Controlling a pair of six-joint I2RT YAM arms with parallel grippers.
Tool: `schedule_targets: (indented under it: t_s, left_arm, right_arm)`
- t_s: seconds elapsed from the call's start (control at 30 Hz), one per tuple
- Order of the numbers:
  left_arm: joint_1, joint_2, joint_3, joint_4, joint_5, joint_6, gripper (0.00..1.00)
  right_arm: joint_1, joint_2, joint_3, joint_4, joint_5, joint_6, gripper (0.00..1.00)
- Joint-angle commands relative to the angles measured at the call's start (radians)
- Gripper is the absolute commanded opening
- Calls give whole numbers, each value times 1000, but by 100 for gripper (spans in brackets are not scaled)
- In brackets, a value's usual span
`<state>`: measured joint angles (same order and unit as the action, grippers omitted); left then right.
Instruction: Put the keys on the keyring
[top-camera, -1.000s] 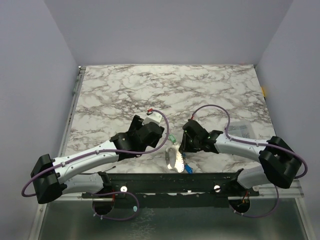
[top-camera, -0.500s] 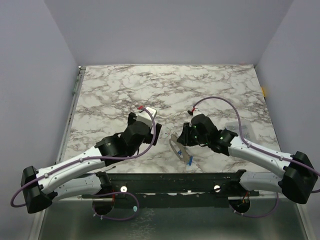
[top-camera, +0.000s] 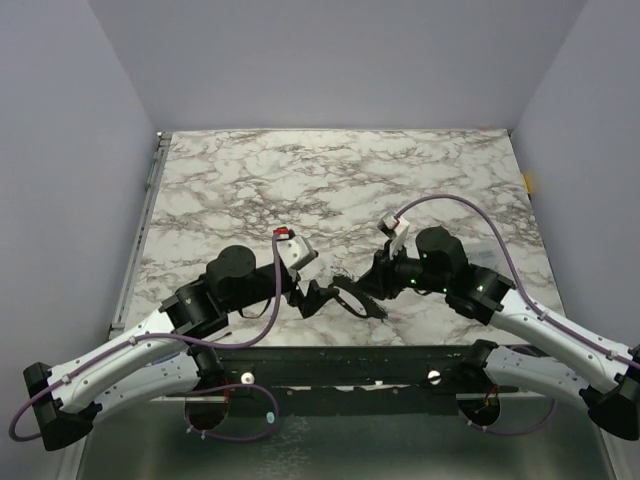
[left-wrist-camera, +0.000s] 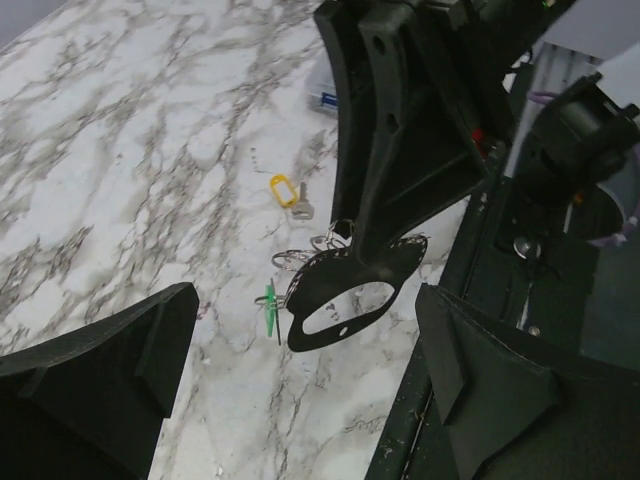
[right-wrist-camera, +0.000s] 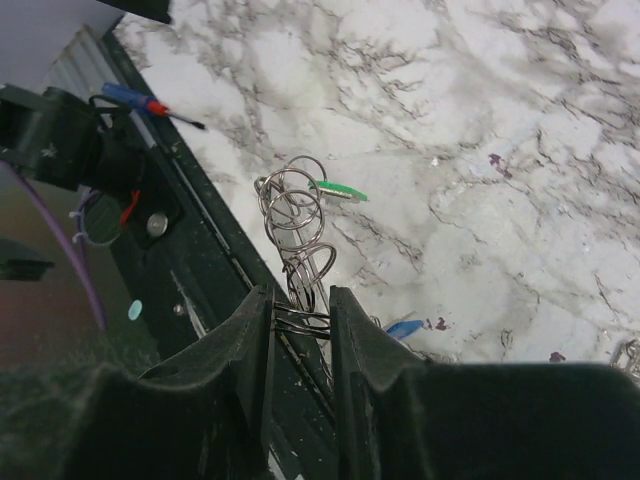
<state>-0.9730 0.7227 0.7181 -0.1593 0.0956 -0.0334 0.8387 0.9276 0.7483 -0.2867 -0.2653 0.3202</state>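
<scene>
The right tool (right-wrist-camera: 298, 300) is clenched on the keyring (right-wrist-camera: 295, 205). Its two fingers (right-wrist-camera: 250, 340) stand close together with the thin silvery wire pinched in the narrow gap between them. The rest of the keyring's loops stick out past the fingertips, lifted off the bench (top-camera: 300, 180).

The green key (right-wrist-camera: 340, 190) sits at the outer loops of the keyring, touching them, and the left wrist view shows it dangling just below them. The blue key (right-wrist-camera: 405, 327) shows just beside the keyring, close to the right tool's finger. Whether it hangs from the wire or lies on the bench cannot be told. The yellow key (left-wrist-camera: 285, 188) lies flat on the bench, well apart from the keyring and on its far side.

The left tool (top-camera: 318, 295) is released, its jaws spread wide and holding nothing. It faces the keyring from the left, near it, with one finger (left-wrist-camera: 110, 370) on either side of it in its own view.
</scene>
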Motion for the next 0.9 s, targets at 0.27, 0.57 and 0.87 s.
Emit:
schedule_targets:
  t_s: [0.27, 0.57, 0.87]
  left_arm:
    - [13, 179, 151, -4, 553, 245, 99]
    - [17, 280, 203, 8, 686, 287, 91]
    - [17, 376, 228, 45, 720, 256, 69]
  right_arm:
    - [7, -127, 86, -87, -247, -115, 24]
    - [7, -189, 106, -90, -320, -117, 25]
    - [7, -184, 113, -73, -354, -118, 25]
